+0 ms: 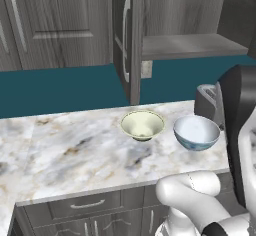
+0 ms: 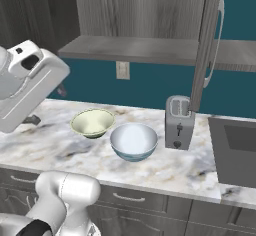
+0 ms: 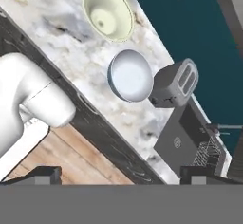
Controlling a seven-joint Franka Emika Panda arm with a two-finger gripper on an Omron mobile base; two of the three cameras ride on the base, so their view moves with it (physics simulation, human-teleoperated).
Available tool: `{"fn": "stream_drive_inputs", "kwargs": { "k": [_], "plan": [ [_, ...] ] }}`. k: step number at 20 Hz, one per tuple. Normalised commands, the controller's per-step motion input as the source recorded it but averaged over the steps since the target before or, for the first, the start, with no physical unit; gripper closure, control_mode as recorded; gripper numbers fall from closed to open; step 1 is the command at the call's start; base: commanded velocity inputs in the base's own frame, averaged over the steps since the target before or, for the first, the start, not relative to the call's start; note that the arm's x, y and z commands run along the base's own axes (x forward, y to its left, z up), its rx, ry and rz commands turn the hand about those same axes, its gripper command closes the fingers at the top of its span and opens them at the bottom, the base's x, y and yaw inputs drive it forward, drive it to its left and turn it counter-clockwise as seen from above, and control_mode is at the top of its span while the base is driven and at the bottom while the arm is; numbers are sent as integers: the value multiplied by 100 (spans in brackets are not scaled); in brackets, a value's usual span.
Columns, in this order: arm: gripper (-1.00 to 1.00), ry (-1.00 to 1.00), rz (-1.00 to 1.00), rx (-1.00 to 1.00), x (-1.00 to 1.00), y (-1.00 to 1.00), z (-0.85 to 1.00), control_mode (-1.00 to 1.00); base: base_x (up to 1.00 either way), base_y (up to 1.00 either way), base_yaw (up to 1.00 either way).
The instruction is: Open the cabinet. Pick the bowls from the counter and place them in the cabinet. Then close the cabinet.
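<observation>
You have the cabinet (image 1: 131, 40) standing open already: its door swings out toward you edge-on, and the bare shelf (image 2: 135, 49) behind it waits above the tabletop (image 1: 65, 150). That clears the way for loading, so the opening step looks done and the picking step is next.

Both bowls sit upright on the tabletop, just beside each other and below the open shelf. The cream-green bowl (image 1: 143, 124) is the left one, the blue-patterned bowl (image 1: 196, 132) is to its right. A grey toaster (image 2: 179, 121) stands right of the blue-patterned bowl, near it but apart, with a dark sink (image 2: 235, 150) farther right.

Your pincer (image 3: 121, 173) hangs high and back over the near edge of the tabletop, looking down on both bowls, its tips spread wide and gripping nothing. Held there, it keeps both bowls in sight before you commit.

You will likely want a rim grasp, one tip inside the bowl and one outside. Mind the toaster when reaching for the blue-patterned bowl, and the open door as you lift.
</observation>
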Motion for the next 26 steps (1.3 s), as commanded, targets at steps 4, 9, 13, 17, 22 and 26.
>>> {"fn": "stream_drive_inputs", "kwargs": {
  "k": [4, 9, 13, 17, 22, 26],
  "plan": [
    [-100, -18, -15, 11, 10, -2, -3, -100, 0, 0, 0],
    [-100, -17, -22, 7, 4, -6, -18, -100, 0, 0, 0],
    [-100, -5, -15, 15, 9, 0, -29, -100, 0, 0, 0],
    [-100, 13, -1, 18, 16, 0, -2, -100, 0, 0, 0],
    [-100, 20, 0, 17, 5, 0, 0, -100, 0, 0, 0],
    [-100, 20, 4, 1, 19, 0, -11, -100, 0, 0, 0]
  ]
}}
